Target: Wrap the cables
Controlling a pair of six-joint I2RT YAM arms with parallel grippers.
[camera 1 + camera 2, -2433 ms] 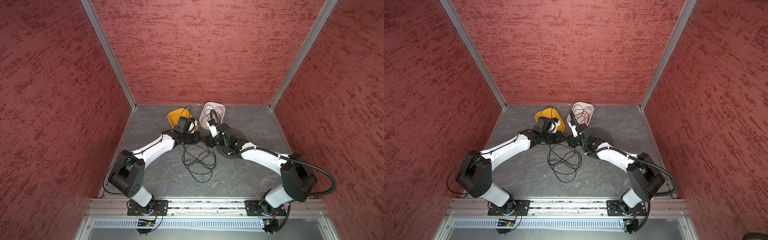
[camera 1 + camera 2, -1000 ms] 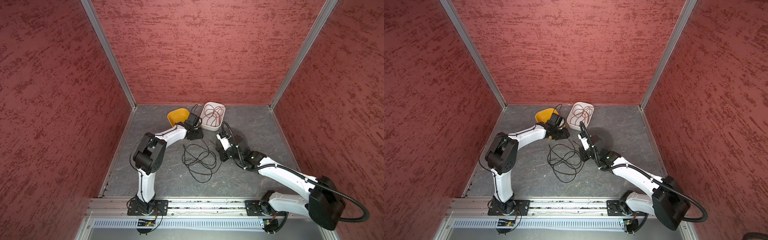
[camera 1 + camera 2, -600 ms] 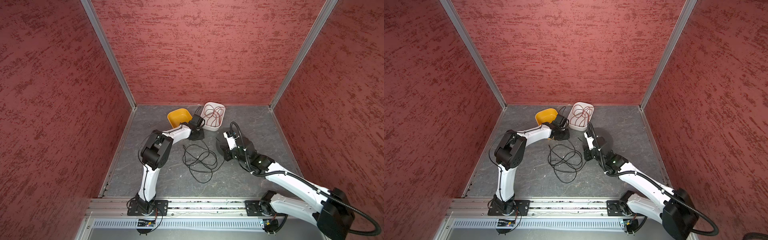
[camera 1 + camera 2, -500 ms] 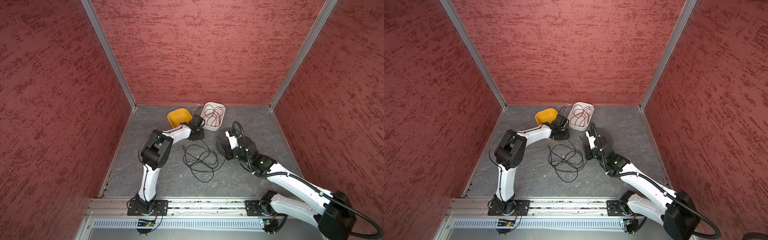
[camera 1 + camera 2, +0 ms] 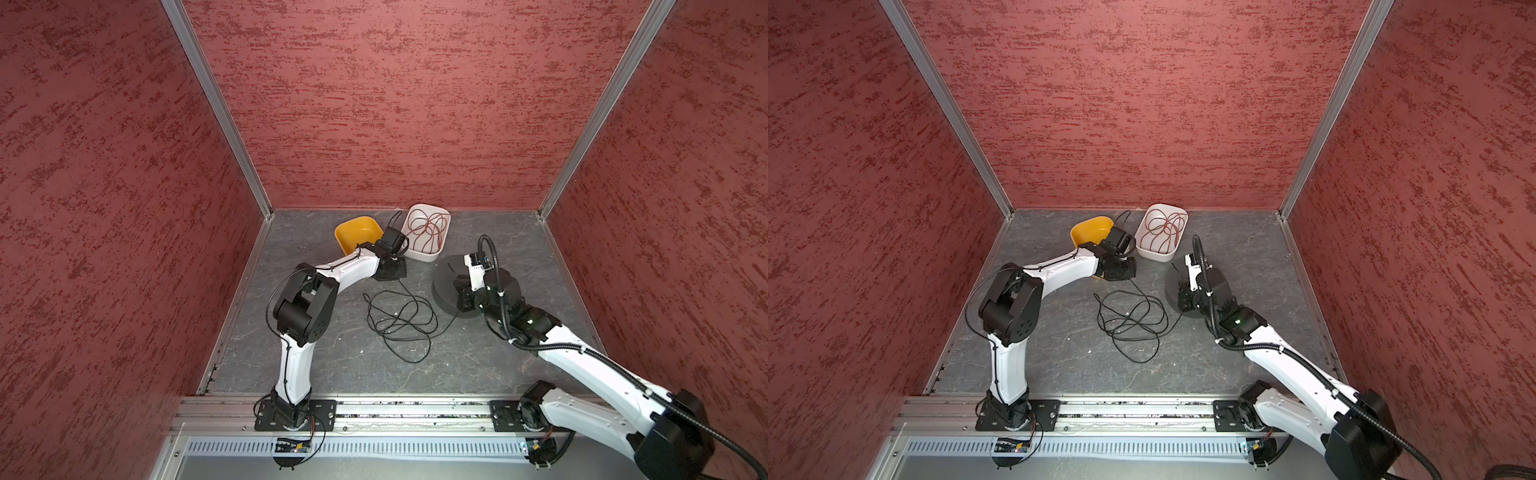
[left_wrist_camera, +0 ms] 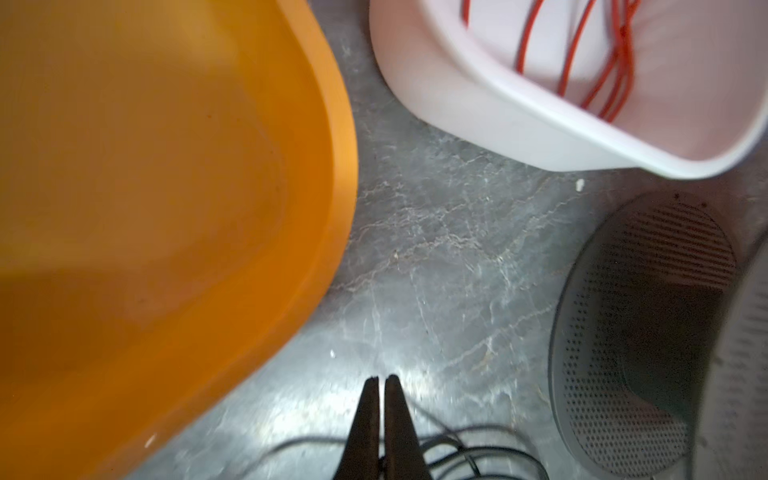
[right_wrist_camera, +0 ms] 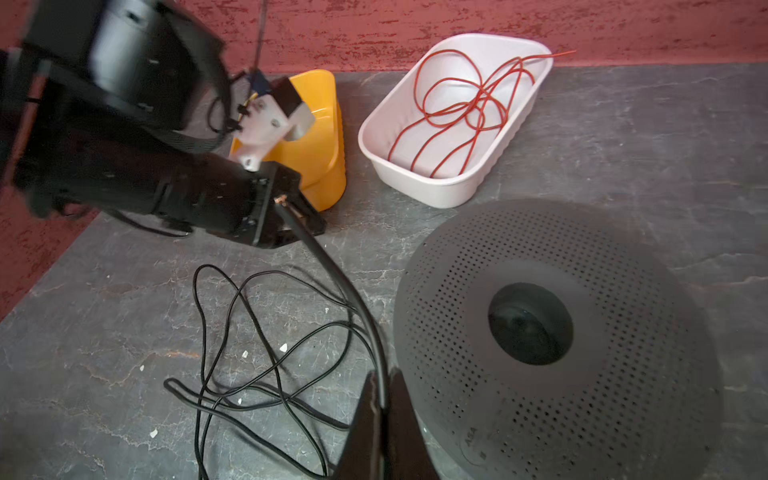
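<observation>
The cables [image 5: 399, 322], one thin black wire, lie in a loose tangle on the tabletop [image 5: 332, 357] between the arms, unwrapped. Right end effector [image 7: 382, 386] is clamped on the wire near its bare copper tip, beside the grey perforated dome [image 7: 540, 332], likely as the anchor. Left end effector [image 6: 380, 380], fingers together, seems to pinch a strand by the yellow tray [image 5: 357, 232], probably to draw slack for coiling.

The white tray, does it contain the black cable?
No, the white tray holds only a red wire; the black cable is outside it, over the table.
</observation>
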